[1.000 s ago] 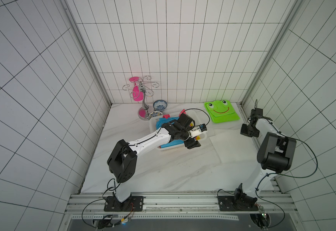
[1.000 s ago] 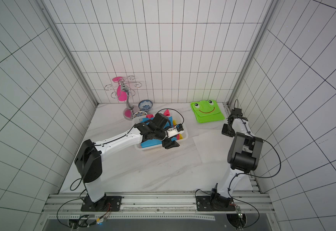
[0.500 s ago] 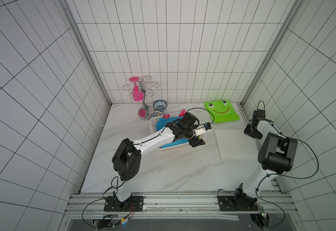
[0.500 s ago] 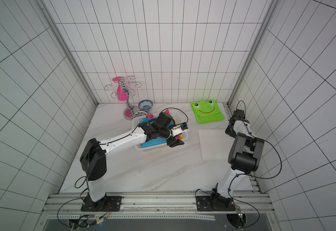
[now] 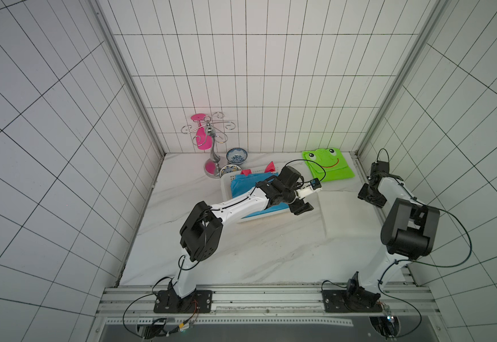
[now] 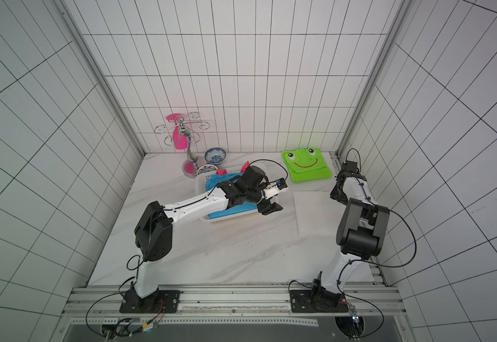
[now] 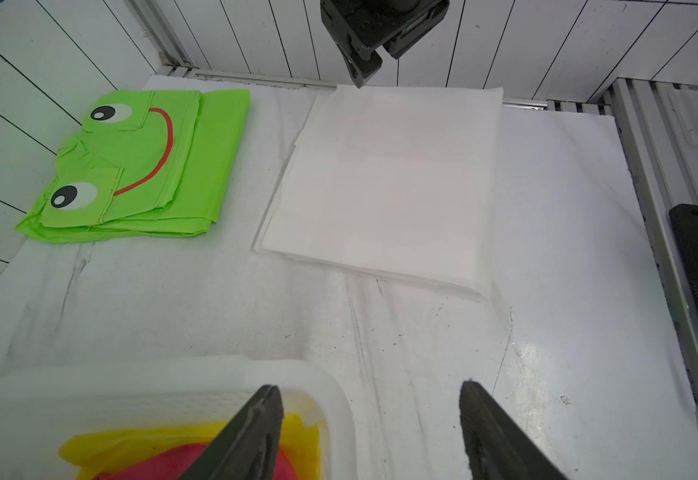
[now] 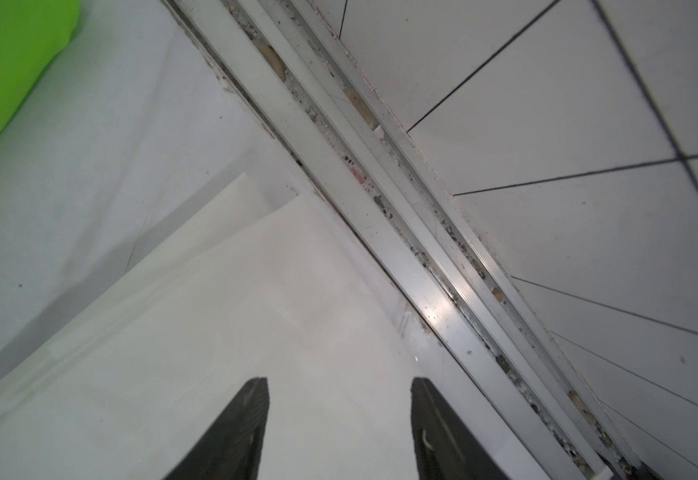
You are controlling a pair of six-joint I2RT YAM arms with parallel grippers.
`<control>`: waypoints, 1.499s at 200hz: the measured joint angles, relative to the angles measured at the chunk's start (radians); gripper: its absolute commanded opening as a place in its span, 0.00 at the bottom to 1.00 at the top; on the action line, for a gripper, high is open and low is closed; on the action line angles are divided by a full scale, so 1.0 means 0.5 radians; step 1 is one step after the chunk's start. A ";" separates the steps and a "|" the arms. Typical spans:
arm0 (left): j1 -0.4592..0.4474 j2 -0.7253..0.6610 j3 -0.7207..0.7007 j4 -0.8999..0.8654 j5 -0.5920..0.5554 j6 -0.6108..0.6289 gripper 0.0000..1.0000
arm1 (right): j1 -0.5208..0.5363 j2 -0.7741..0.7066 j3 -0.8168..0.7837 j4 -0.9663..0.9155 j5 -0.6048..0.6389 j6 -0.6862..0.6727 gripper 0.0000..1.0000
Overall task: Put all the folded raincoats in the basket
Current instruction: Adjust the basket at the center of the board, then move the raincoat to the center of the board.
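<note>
- The left claw (image 7: 369,384) stood wide and empty over a corner of the basket (image 7: 152,376). It faced out across the bench (image 7: 172,299), probably lined up to reach for the next piece.
- The right claw (image 8: 337,380) also had its jaws apart with nothing between them. It hovered just above the far corner of the white folded raincoat (image 8: 214,332), beside the wall rail (image 8: 434,307).
- That raincoat lay flat on the bench between the two arms, outside the basket. I judged it the one to move, though the green frog raincoat (image 7: 152,166), folded near the back corner, could not be ruled out.
- The basket already held blue fabric (image 5: 244,186) and yellow and red fabric (image 7: 89,444).
</note>
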 measured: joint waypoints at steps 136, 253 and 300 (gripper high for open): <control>0.001 -0.657 -0.412 -0.580 -0.218 0.127 0.71 | 0.503 0.655 0.565 -0.198 -0.280 -0.134 0.61; 0.203 -0.910 -0.674 -0.807 -0.238 0.140 0.71 | 0.682 0.379 0.092 0.005 -0.443 -0.021 0.07; 0.216 -0.985 -0.738 -0.872 -0.204 0.108 0.71 | 0.785 0.107 -0.262 -0.012 -0.591 -0.060 0.00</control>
